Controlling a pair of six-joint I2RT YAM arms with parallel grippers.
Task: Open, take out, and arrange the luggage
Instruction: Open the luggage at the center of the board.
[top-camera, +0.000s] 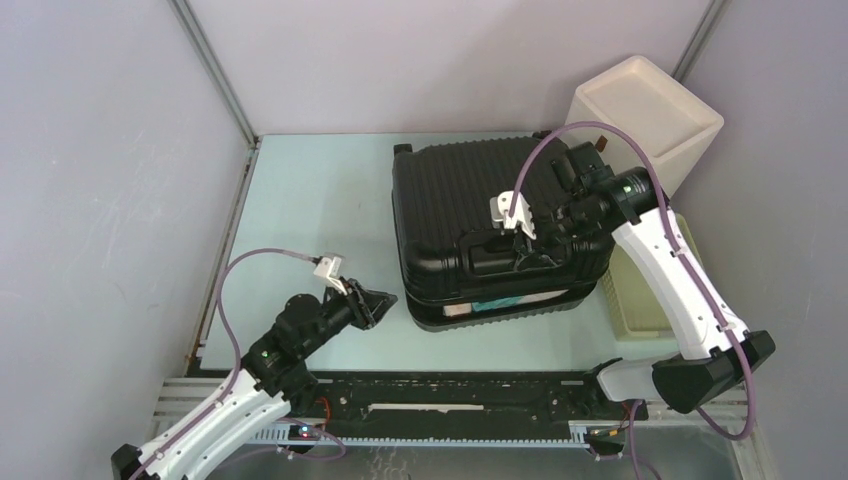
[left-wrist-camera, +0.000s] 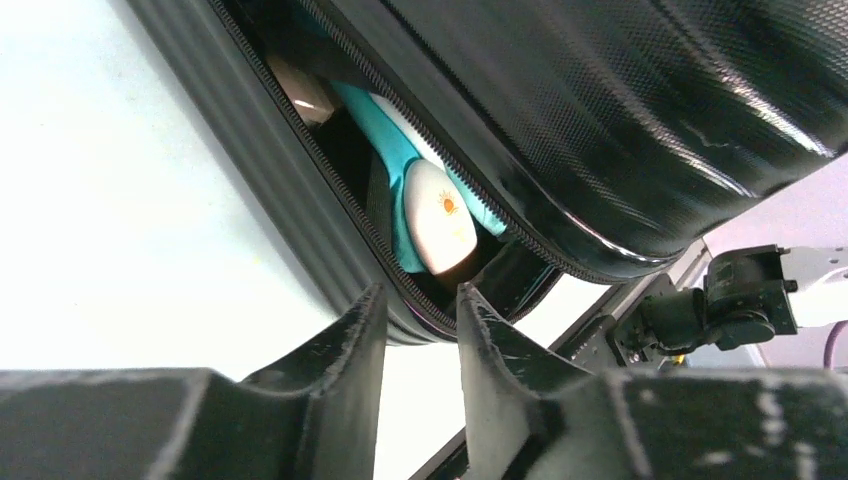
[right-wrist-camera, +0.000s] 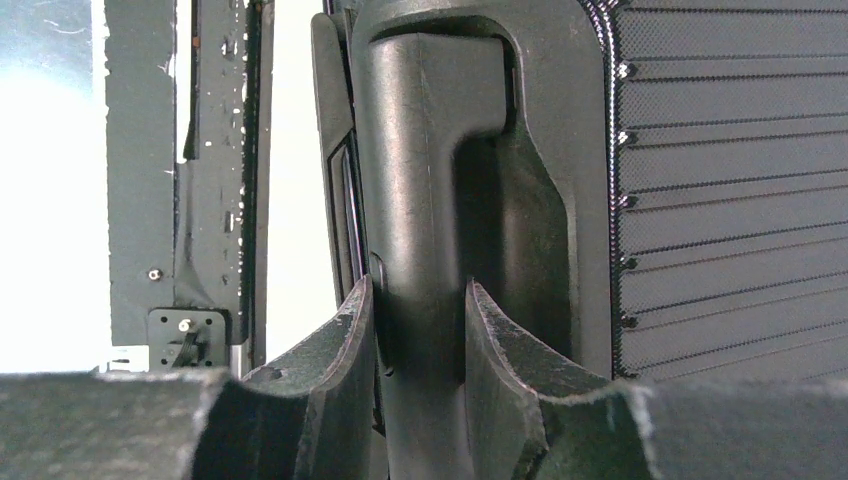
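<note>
Here, one luggage (lid ajar) has right jaws clamped on its handle, left jaws apart.

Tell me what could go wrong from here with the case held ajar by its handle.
1. Only the right tool holds the luggage open, by its handle; a slip would likely slam it shut on anything reaching in.
2. The left tool faces a narrow gap; its fingers could snag the zipper edge or shove the white item deeper.
</note>
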